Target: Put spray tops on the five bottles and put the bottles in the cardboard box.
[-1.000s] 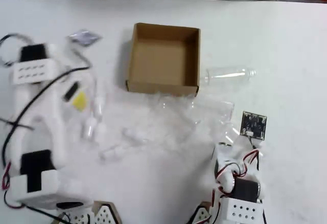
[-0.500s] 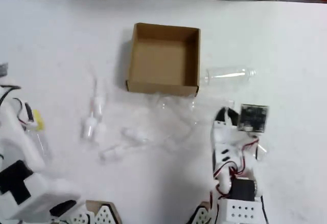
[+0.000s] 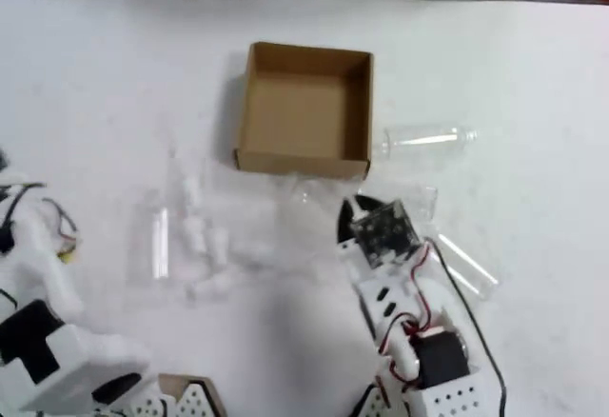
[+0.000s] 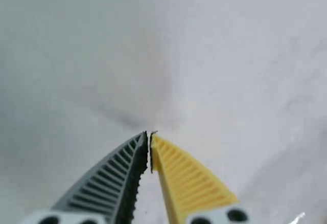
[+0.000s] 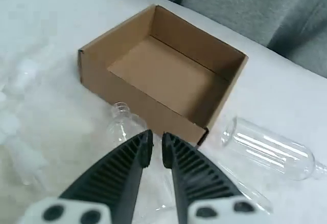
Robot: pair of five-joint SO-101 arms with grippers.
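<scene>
High view, from the left edge across. The left arm [image 3: 38,331] sits at the lower left corner of the white table [image 3: 533,74]. Its wrist view shows the left gripper [image 4: 149,141] clenched, grey and yellow tips touching, holding nothing, above bare tabletop.

At middle left a clear bottle [image 3: 157,243] lies on its side without a top. A loose cluster of white spray tops [image 3: 205,241] lies just beside it.

At upper centre the cardboard box [image 3: 304,108] stands open and empty. Just below its front wall lies a second uncapped bottle [image 3: 309,191], and the right gripper [image 3: 348,215] hovers near it. In the right wrist view its black fingers are all but closed on nothing, and the bottle's open neck lies just ahead of the tips.

Right of the box a third bottle [image 3: 428,141] lies flat, and a fourth bottle [image 3: 466,267] lies at lower right. A fifth cannot be made out with certainty among the clear plastic.

No bottle is capped or boxed, so the task looks barely begun. The step in hand is probably the right arm taking the bottle by the box. To do it well:

- Spread the fingers wide before lowering.
- Straddle the bottle across its body, near the middle, since smooth round plastic is likely to roll or slip out of a grip at the end.
- Leave the neck free so a spray top can be fitted.
- Keep clear of the box wall, which looks light enough to shove.
</scene>
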